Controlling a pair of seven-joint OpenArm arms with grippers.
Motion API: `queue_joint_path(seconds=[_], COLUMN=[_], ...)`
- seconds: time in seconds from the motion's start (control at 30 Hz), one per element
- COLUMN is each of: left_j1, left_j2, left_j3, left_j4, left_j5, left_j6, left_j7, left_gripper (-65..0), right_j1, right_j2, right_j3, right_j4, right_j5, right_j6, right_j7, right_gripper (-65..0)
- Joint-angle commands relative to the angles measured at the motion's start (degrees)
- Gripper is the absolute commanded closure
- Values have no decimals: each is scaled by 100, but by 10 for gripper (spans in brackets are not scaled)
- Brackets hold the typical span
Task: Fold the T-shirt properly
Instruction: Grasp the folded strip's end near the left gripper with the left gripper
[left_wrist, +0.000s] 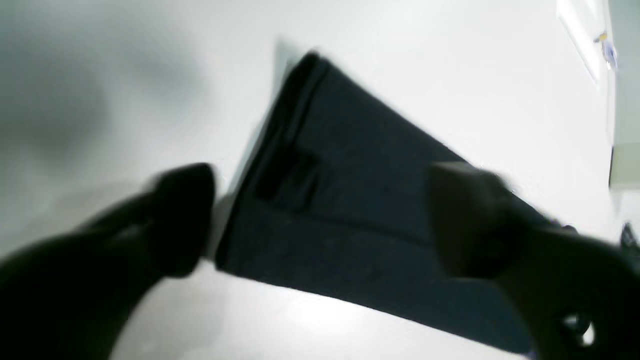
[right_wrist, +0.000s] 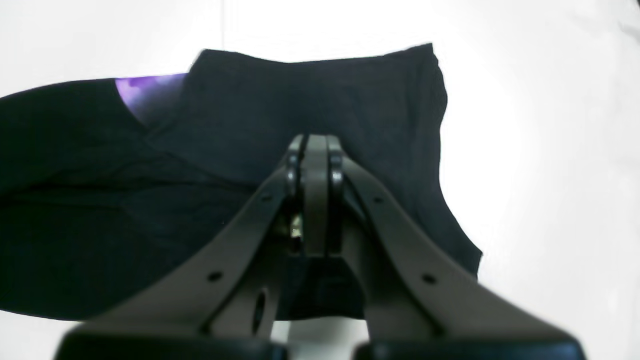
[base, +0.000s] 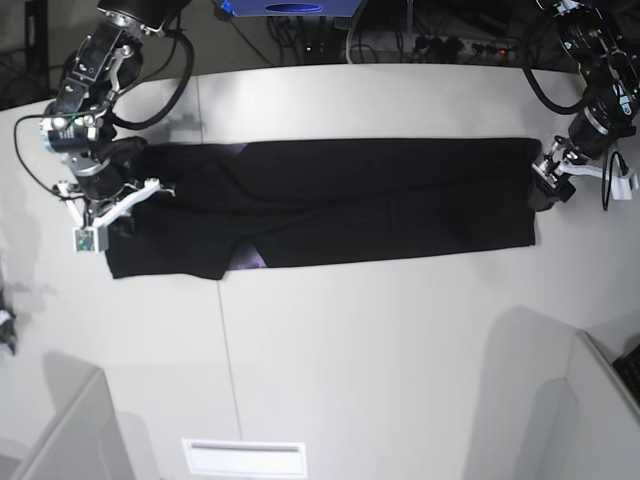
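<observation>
Jaws on the two arms stand differently: the right gripper (right_wrist: 315, 145) is clenched tip to tip with the T-shirt (base: 340, 205) beneath and around it, and whether any cloth is pinched between the tips cannot be told; the left gripper (left_wrist: 320, 220) is released, its two fingers spread wide either side of a folded corner of the cloth without touching it, and the blurred wrist view gives no finer detail.

The T-shirt lies flat on the white desk (base: 400, 340) as a long black band, already folded lengthwise, with a sliver of purple print (base: 252, 263) peeping from under its near edge and another at the far edge by the right arm. Its long axis runs across the base view, side to side, one short end under each arm. The end by the right gripper looks wider and more rumpled, probably the sleeves and shoulders; the end by the left gripper is a neat straight hem.

The step in hand appears to be taking hold of the two ends for the next fold. To do it well, the left gripper should come down on the corner and catch every layer, and the right gripper should grip a matching corner, so the band lifts evenly and one end lands square on the other.
</observation>
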Motion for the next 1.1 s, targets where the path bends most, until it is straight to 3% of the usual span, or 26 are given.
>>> queue_joint_path(seconds=[0.0,0.17,0.37,0.5,0.63,0.83,1.07], left_j1=[-55,-415,-732,-828,-881,-890,-846], left_j2=[-90,-116,-99,-72,-90,-134,-398], left_j3=[-14,-5,778,971,971,927,927], left_j4=[-14,-708,-849,-946,-1245,-1561,-1517], left_j5=[-127,-91,1218,1491,1500,1509,1517], left_j6=[-47,-153,-267,-267,-267,-267,-267], left_j7=[-80,-80,-80,-89,-89,-89,-537], left_gripper=[-650,-650,-627,-583,-429,0,0], right_j1=[35,-70,-88,-88,-97,-97,-97], right_j2=[39,39,39,-31,-66,-75,-75], right_j3=[12,12,12,21,21,21,21], right_j4=[100,109,109,109,118,153,144], right_j5=[71,71,71,71,71,71,71], right_j6=[15,15,15,15,15,15,15], right_j7=[134,134,134,134,134,134,134], right_gripper=[0,0,0,0,0,0,0])
